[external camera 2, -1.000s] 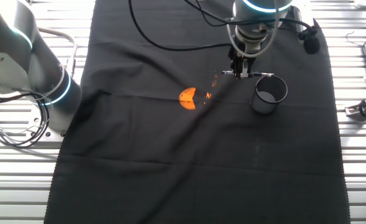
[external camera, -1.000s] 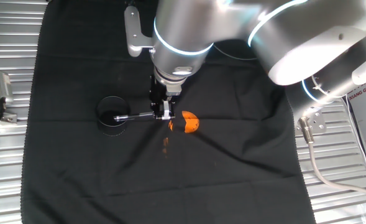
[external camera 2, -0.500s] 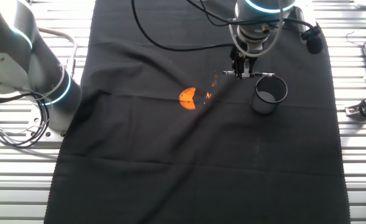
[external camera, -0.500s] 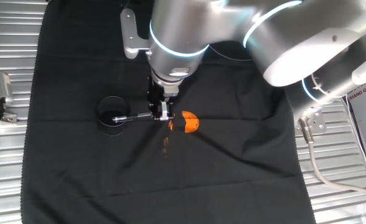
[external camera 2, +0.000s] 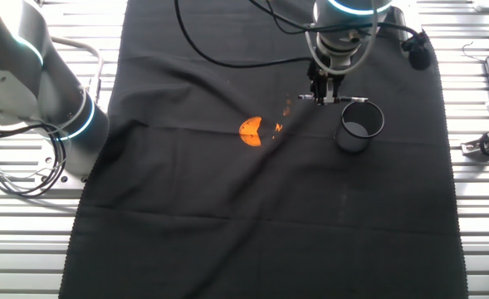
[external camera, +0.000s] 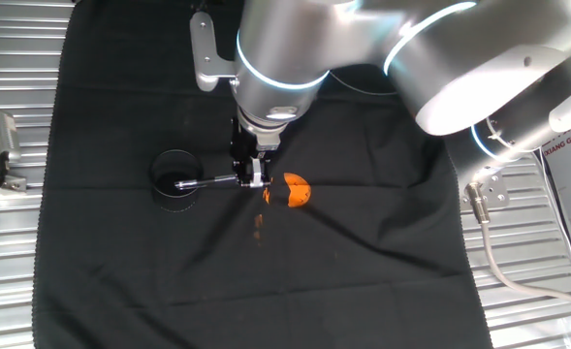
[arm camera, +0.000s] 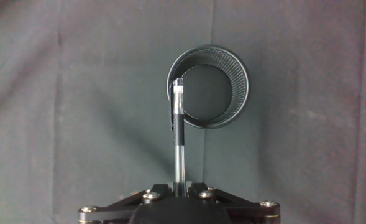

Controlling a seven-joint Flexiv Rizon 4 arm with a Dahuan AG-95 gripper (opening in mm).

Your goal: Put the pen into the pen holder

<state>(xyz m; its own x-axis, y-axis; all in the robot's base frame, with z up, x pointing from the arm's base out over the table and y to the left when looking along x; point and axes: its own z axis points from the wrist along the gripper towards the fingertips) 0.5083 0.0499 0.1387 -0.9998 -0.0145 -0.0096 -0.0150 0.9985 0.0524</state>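
Observation:
My gripper (external camera: 255,176) is shut on the pen (external camera: 212,180), a slim black pen with silver parts held level. The pen's free end reaches over the rim of the pen holder (external camera: 175,178), a short round black cup on the black cloth. In the hand view the pen (arm camera: 178,134) points away from the gripper (arm camera: 179,184) and its tip lies over the left rim of the pen holder (arm camera: 235,87). In the other fixed view the gripper (external camera 2: 325,98) holds the pen (external camera 2: 344,100) just above the pen holder (external camera 2: 359,126).
A small orange lump (external camera: 297,191) lies on the cloth right of the gripper, with orange specks (external camera: 259,222) below it. It also shows in the other fixed view (external camera 2: 250,130). The black cloth (external camera: 363,252) covers a slatted metal table.
The arm has shifted only very slightly; the pen stays held over the cup's rim.

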